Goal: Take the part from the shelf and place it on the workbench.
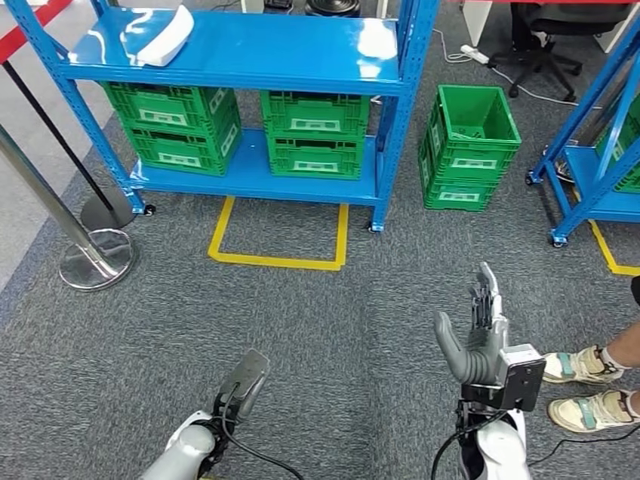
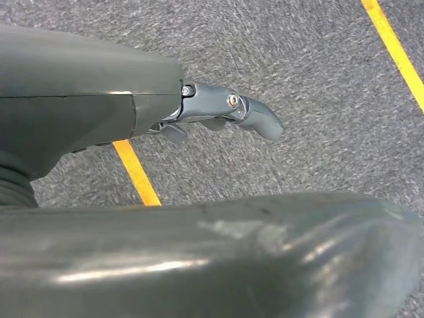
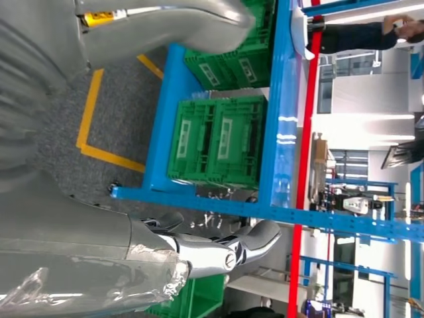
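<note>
White part (image 1: 164, 40): on the blue shelf's (image 1: 249, 50) top deck, near its left end, long axis slanting toward the back edge. Right hand (image 1: 477, 330): raised over carpet, fingers apart, empty. Left hand (image 1: 243, 382): low, fingers extended, holding nothing.

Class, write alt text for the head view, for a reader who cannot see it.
A white part lies on the top of a blue shelf, with green crates below. The robot's left hand and open right hand hold nothing over grey carpet.

White labels on the green crates (image 1: 315, 135) (too small) cannot be read.
</note>
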### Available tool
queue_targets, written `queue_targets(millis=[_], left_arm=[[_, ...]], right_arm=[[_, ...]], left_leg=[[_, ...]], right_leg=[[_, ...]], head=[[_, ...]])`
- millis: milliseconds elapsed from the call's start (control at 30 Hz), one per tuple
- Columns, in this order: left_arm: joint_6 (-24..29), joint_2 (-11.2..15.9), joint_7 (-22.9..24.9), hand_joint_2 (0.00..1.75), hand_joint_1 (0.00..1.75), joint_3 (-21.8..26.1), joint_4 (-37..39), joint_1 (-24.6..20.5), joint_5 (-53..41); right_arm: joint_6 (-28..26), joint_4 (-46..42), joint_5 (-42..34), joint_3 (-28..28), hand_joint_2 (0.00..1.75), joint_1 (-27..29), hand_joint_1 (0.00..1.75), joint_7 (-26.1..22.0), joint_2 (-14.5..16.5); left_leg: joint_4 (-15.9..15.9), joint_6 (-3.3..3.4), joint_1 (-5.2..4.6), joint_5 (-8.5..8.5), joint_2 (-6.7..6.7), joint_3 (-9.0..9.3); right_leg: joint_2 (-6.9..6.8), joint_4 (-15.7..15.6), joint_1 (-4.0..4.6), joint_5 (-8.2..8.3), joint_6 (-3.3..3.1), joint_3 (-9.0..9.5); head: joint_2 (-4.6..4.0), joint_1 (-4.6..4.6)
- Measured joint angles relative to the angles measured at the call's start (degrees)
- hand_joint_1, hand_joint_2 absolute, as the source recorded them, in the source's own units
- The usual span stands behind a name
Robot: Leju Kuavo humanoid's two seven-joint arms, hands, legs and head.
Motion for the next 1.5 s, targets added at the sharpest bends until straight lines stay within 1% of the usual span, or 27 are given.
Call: queue_targets(millis=[33,67,100,167,200,267,333,400,467,500,533,567,600,667,733,767,833,1033,1133,1167,1200,1267,1300,1333,1367,1433,1500], left_arm=[[0.00,0.00,0.02,0.00,0.00,0.01,0.00,0.01,0.00],[0.00,0.00,0.03,0.00,0.00,0.01,0.00,0.02,0.00],[0.00,-0.01,0.03,0.00,0.00,0.01,0.00,0.01,0.00],[0.00,0.00,0.03,0.00,0.00,0.01,0.00,-0.01,0.00],[0.00,0.00,0.04,0.00,0.00,0.00,0.00,-0.01,0.00],[0.00,-0.01,0.05,0.00,0.00,-0.02,0.00,0.00,0.00],[0.00,-0.01,0.05,0.00,0.00,-0.04,0.00,-0.02,0.04],[0.00,0.03,0.05,0.00,0.00,-0.04,0.00,-0.05,0.14],[0.00,0.09,0.05,0.00,0.00,-0.03,0.00,0.05,0.28],[0.00,0.14,0.05,0.00,0.00,-0.02,0.00,0.13,0.36],[0.00,0.17,0.05,0.00,0.00,-0.02,0.00,0.20,0.45],[0.00,0.20,0.05,0.00,0.00,-0.02,0.00,0.25,0.52],[0.00,0.23,0.05,0.00,0.00,-0.02,0.00,0.25,0.61],[-0.01,0.20,0.04,0.00,0.00,-0.02,0.00,0.18,0.69],[-0.04,0.13,0.03,0.00,0.00,-0.02,0.00,0.16,0.70],[-0.05,0.11,0.03,0.00,0.00,-0.02,0.00,0.19,0.70],[-0.05,0.10,0.03,0.00,0.00,-0.02,0.00,0.28,0.70],[-0.02,0.10,0.03,0.00,0.00,-0.02,0.00,0.28,0.71],[0.03,0.11,0.03,0.00,0.00,-0.01,0.00,0.21,0.76],[0.04,0.12,0.02,0.00,0.00,0.00,0.00,0.18,0.80],[0.04,0.14,0.01,0.00,0.00,0.01,0.00,0.18,0.88],[0.04,0.18,-0.02,0.00,0.00,0.01,0.00,0.21,1.04],[0.04,0.20,-0.02,0.00,0.00,0.01,0.00,0.20,1.10],[0.01,0.22,-0.02,0.00,0.00,0.01,0.00,0.17,1.11],[-0.05,0.23,-0.01,0.00,0.00,0.00,0.00,0.15,1.11],[-0.15,0.26,0.00,0.00,0.00,-0.01,0.00,0.12,1.11],[-0.17,0.28,0.01,0.00,0.00,-0.02,0.00,0.09,1.11]], right_arm=[[0.03,0.09,0.00,0.03,0.00,0.05,0.00,0.03,0.00],[0.05,0.16,0.00,0.05,0.00,0.06,0.00,0.07,0.00],[0.05,0.20,0.01,0.06,0.00,0.03,0.00,0.09,0.00],[0.07,0.24,0.01,0.11,0.00,-0.12,0.00,0.14,0.00],[0.08,0.27,-0.01,0.13,0.00,-0.17,0.00,0.17,0.00],[0.15,0.32,-0.07,0.16,0.00,-0.15,0.00,0.27,0.00],[0.28,0.36,-0.11,0.18,0.87,-0.14,0.00,0.39,0.00],[0.28,0.50,-0.07,0.22,1.75,-0.23,0.00,0.68,0.00],[0.00,0.88,0.02,0.25,1.75,-0.24,0.00,0.97,0.00],[-0.15,1.12,0.04,0.26,1.75,-0.21,0.00,1.04,0.00],[-0.25,1.32,0.05,0.26,1.75,-0.19,0.00,1.07,0.00],[-0.28,1.50,0.04,0.26,1.75,-0.18,0.00,1.09,0.00],[-0.28,1.61,0.04,0.27,1.75,-0.18,0.00,1.09,0.00],[-0.25,1.73,0.04,0.28,0.87,-0.23,0.00,1.10,0.00],[-0.24,1.78,0.04,0.29,0.00,-0.29,0.00,1.46,0.00],[-0.27,1.83,0.02,0.29,0.00,-0.31,0.00,1.88,0.00],[-0.32,1.93,-0.01,0.29,0.00,-0.32,0.00,2.63,0.00],[-0.37,2.03,-0.04,0.29,0.00,-0.34,0.00,3.18,0.00],[-0.53,2.47,-0.07,0.30,0.00,-0.46,0.00,4.41,0.00],[-0.67,3.09,-0.15,0.32,0.44,-0.69,0.00,4.78,0.00],[-1.25,4.52,-0.04,0.33,0.87,-0.95,0.00,5.01,-0.01],[-2.78,7.88,0.45,0.34,1.75,-1.73,0.00,5.29,-0.02],[-3.53,9.51,0.92,0.34,1.75,-2.14,0.00,5.38,-0.02],[-3.82,10.71,1.22,0.34,1.75,-2.60,0.00,5.43,-0.03],[-3.93,12.12,1.45,0.33,1.75,-3.02,0.00,5.41,-0.10],[-3.82,15.15,1.61,0.31,1.75,-3.58,0.00,5.12,-0.37],[-3.69,17.47,1.61,0.25,1.75,-4.09,0.00,4.71,-0.61]], left_leg=[[0.01,0.06,-0.16,-0.02,-0.01,0.04],[0.02,0.09,-0.28,-0.05,-0.03,0.12],[0.03,0.09,-0.36,-0.10,-0.05,0.23],[0.15,-0.09,-0.62,-0.19,-0.08,0.30],[0.21,-0.27,-0.70,-0.19,-0.08,0.25],[0.23,-0.71,-0.70,-0.06,-0.08,0.14],[0.75,-1.36,-0.60,-0.63,-0.07,-0.09],[4.69,-2.08,-0.46,-3.20,-0.09,-1.84],[12.11,-2.58,-0.18,-6.68,-0.09,-5.29],[14.91,-2.75,-0.02,-7.51,-0.09,-6.62],[15.92,-2.87,0.13,-7.28,-0.09,-7.11],[14.67,-2.98,0.28,-5.98,-0.09,-6.51],[11.52,-3.09,0.43,-4.00,-0.09,-4.92],[3.99,-3.27,0.72,-1.02,-0.21,-1.20],[0.45,-2.86,0.73,-0.50,-0.42,0.37],[0.23,-2.44,0.59,-0.65,-0.50,0.37],[0.32,-2.02,0.43,-0.65,-0.50,0.27],[0.30,-1.80,0.40,-0.60,-0.49,0.27],[0.07,-1.16,0.62,-0.37,-0.45,0.39],[0.00,-0.77,0.59,-0.36,-0.41,0.43],[0.01,-0.44,0.38,-0.45,-0.41,0.54],[0.05,-0.02,-0.06,-0.74,-0.42,0.88],[0.12,-0.11,-0.29,-0.89,-0.43,1.01],[0.18,-0.32,-0.39,-0.94,-0.41,1.01],[0.21,-0.54,-0.45,-0.93,-0.39,0.95],[0.18,-0.99,-0.42,-0.84,-0.38,0.84],[1.16,-1.60,-0.31,-1.73,-0.37,0.40]], right_leg=[[0.00,0.20,0.14,0.54,-0.15,-0.08],[-0.01,-2.06,0.30,2.10,-0.40,1.07],[-0.06,-5.96,0.48,4.12,-0.71,3.08],[-0.20,-13.21,0.86,6.54,-1.38,7.02],[-0.22,-14.98,1.01,6.88,-1.63,8.00],[-0.08,-15.56,1.15,6.93,-2.08,8.25],[0.02,-15.82,0.92,7.14,-2.61,8.33],[0.01,-16.07,0.56,7.25,-3.06,8.48],[0.00,-16.08,0.43,7.21,-3.23,8.47],[0.00,-16.08,0.37,7.20,-3.24,8.47],[0.02,-16.07,0.30,7.19,-3.22,8.47],[0.05,-16.06,0.18,7.18,-3.17,8.51],[0.11,-16.05,0.04,7.16,-3.04,8.57],[0.28,-15.92,-0.01,7.09,-2.45,8.52],[0.42,-15.96,0.17,7.18,-1.67,8.32],[0.44,-16.07,0.20,7.28,-1.37,8.27],[0.42,-16.40,0.10,7.45,-1.05,8.38],[0.42,-16.51,0.05,7.50,-0.89,8.46],[0.28,-16.08,-0.05,7.04,-0.52,8.08],[0.15,-12.63,-0.05,5.24,-0.41,6.42],[0.03,-9.83,0.06,4.48,-0.57,5.01],[-0.15,-8.36,0.40,4.67,-1.10,4.44],[-0.18,-11.60,0.62,6.28,-1.42,6.14],[-0.17,-14.22,0.74,6.93,-1.59,7.55],[-0.14,-15.41,0.87,6.93,-1.71,8.21],[-0.03,-15.70,0.96,6.92,-2.07,8.33],[0.00,-15.94,0.77,7.08,-2.61,8.42]], head=[[0.00,0.01],[0.00,0.00],[0.00,0.02],[0.00,-0.03],[0.00,-0.05],[0.00,-0.09],[0.00,-0.15],[0.00,-0.37],[0.00,-0.50],[0.00,-0.50],[0.00,-0.50],[0.00,-0.50],[0.00,-0.50],[0.00,-0.67],[0.00,-0.85],[0.00,-0.90],[0.00,-0.92],[0.00,-0.87],[0.00,-0.87],[0.00,-0.76],[0.00,-0.62],[0.00,-0.40],[0.00,-0.42],[0.00,-0.46],[0.00,-0.49],[0.00,-0.52],[0.00,-0.60]])
